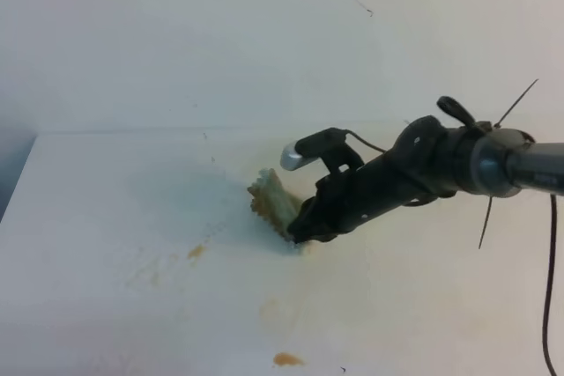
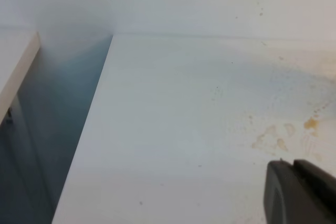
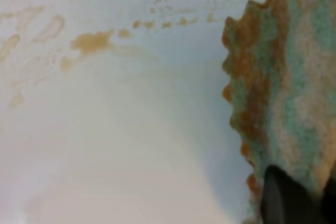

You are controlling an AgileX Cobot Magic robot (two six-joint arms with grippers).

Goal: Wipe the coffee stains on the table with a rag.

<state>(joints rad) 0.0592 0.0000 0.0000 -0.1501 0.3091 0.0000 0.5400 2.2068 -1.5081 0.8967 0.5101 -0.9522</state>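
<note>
The rag (image 1: 271, 198) is a wadded green cloth with frayed edges, lying on the white table (image 1: 106, 217) near its middle. My right gripper (image 1: 298, 228) reaches in from the right and is shut on the rag's near edge, pressing it to the table. In the right wrist view the rag (image 3: 278, 77) shows brown stains, with a dark fingertip (image 3: 283, 200) on it. Small coffee stains remain: one blot (image 1: 196, 252) to the rag's left, one (image 1: 287, 359) near the front edge, a faint smear (image 1: 273, 310) between. Several stains show in the right wrist view (image 3: 92, 41). Only a dark part of my left gripper (image 2: 302, 192) shows.
The table's left edge (image 2: 100, 103) drops off to a dark gap beside another white surface (image 2: 16, 72). A plain white wall (image 1: 220, 33) rises behind the table. Faint dried brown marks (image 2: 273, 137) and a small blot (image 2: 311, 124) lie ahead of the left gripper.
</note>
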